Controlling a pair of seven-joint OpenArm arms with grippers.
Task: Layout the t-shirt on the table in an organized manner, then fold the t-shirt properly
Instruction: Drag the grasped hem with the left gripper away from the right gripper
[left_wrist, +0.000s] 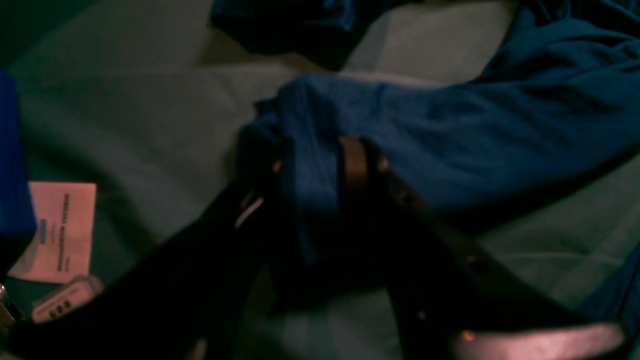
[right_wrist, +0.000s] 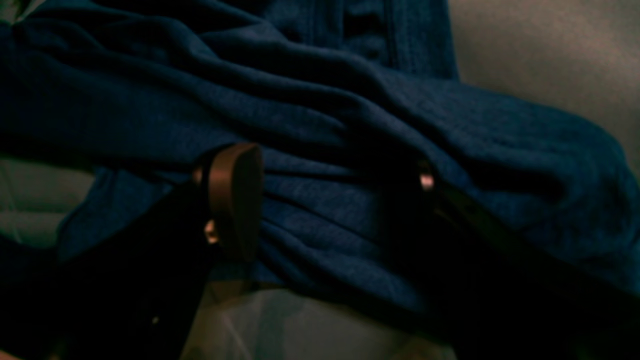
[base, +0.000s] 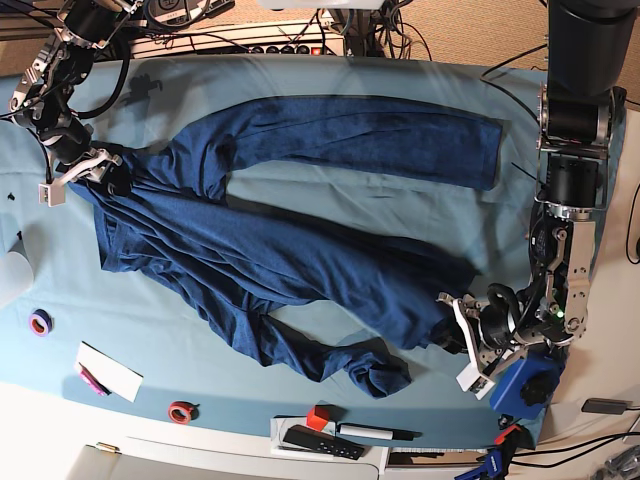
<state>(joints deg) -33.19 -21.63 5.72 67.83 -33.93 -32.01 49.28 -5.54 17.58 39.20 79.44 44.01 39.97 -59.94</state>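
- T-shirt (base: 290, 240) sprawled wrinkled across the table (base: 300, 75), sleeves uneven.
- Left gripper (left_wrist: 320, 160) with cloth between its jaws; grip or release, cannot tell.
- Right gripper (right_wrist: 325, 175) spread wide over a bunched edge, holding nothing.
- Flattening unfinished; folding not begun.

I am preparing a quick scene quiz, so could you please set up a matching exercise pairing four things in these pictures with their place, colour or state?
Things:
1. t-shirt
2. table
3. left gripper
4. right gripper

Descriptions:
A. covered in light teal cloth
B. dark navy, wrinkled, spread out with long sleeves
C. at the garment's edge on the base view's left side, jaws wide apart
D. at the garment's edge on the base view's right side, with a fold of fabric between its fingers

Pairs: 1-B, 2-A, 3-D, 4-C
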